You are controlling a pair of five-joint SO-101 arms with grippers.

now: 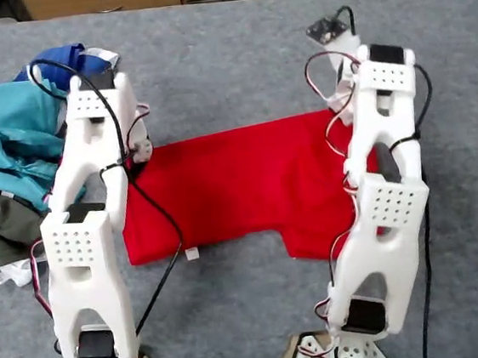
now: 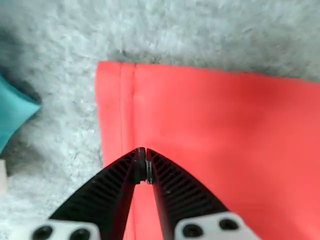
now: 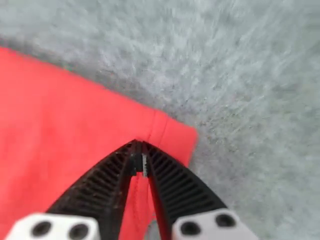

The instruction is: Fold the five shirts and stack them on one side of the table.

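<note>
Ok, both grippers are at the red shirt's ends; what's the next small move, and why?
Probably raise both a little, together, to check the hold. The left gripper and right gripper are shut at opposite ends of the red shirt, which lies flat; whether they pinch cloth is unclear.

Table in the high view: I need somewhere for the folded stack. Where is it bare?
Bare table runs along the far side beyond the red shirt, and again on the near side of it. Another free strip lies outside the right arm. Crowded: the left edge, with the pile of shirts.
</note>
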